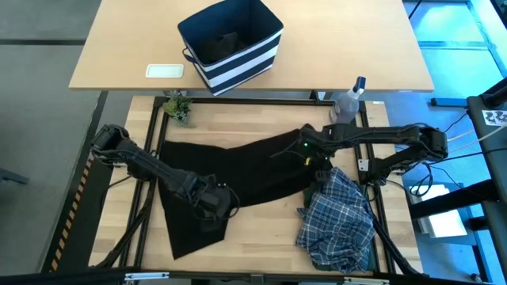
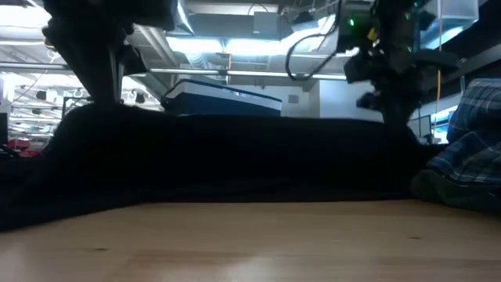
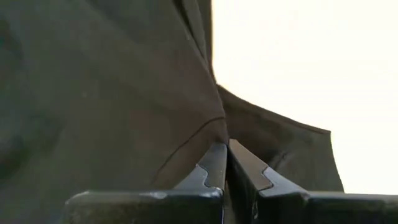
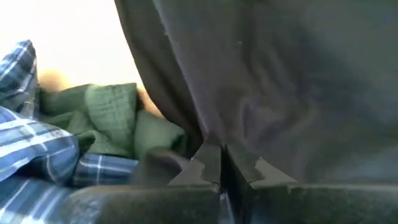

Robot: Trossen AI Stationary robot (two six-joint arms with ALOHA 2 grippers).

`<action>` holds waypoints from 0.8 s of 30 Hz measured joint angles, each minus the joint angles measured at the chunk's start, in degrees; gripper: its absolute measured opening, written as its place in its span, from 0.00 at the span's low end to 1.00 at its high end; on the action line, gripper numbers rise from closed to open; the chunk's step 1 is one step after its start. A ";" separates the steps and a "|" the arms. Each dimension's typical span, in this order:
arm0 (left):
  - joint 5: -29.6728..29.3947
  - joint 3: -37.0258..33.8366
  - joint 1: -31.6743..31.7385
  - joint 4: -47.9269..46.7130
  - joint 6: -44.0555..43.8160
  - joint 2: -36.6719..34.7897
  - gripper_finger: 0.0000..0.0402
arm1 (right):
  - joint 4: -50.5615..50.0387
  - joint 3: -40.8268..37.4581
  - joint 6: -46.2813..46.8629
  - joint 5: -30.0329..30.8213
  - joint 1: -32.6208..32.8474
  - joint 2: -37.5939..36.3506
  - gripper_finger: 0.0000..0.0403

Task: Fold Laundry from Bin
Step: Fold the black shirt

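Observation:
The black garment (image 1: 238, 170) of the laundry lies spread across the middle of the wooden table, part of it drawn up between both arms. My left gripper (image 1: 215, 202) is shut on its near left part, my right gripper (image 1: 317, 156) on its far right end. The blue-and-white plaid shirt (image 1: 337, 226) lies crumpled at the near right, on top of the olive-green garment (image 4: 106, 112). The striped navy bin (image 1: 231, 43) stands on the far table with dark cloth in it. My left gripper pinches a raised ridge of the black cloth (image 3: 214, 134) between its two fingers, coming steeply from above. The cloth rises to the fingertips and falls away on both sides; one layer or several, I cannot tell. The garment's lower part stays on the table. My right gripper pinches the black garment's right end (image 4: 214, 134) between its two fingers, pointing steeply down. The cloth hangs in folds around the fingertips. In the low view the garment's upper edge (image 2: 235, 121) runs about level between the two arms, its lower part on the table.
A clear spray bottle (image 1: 348, 99) stands at the table's far right corner and a small plant (image 1: 178, 107) at the far left. A white flat object (image 1: 165, 71) lies beside the bin. Bare wood (image 1: 261, 237) shows near the front edge.

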 joint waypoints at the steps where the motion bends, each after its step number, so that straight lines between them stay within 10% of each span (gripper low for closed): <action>1: 0.99 -0.37 -0.11 1.97 0.65 0.00 0.00 | 1.73 -1.61 -0.06 -1.15 0.00 0.00 0.00; 13: 8.27 -9.16 1.87 17.26 -0.22 0.00 0.00 | 9.62 -11.07 1.27 -9.16 0.00 0.00 0.03; 24: 20.08 -9.60 2.29 17.32 3.56 0.00 0.22 | 8.91 -11.07 1.87 -9.25 0.00 0.00 0.38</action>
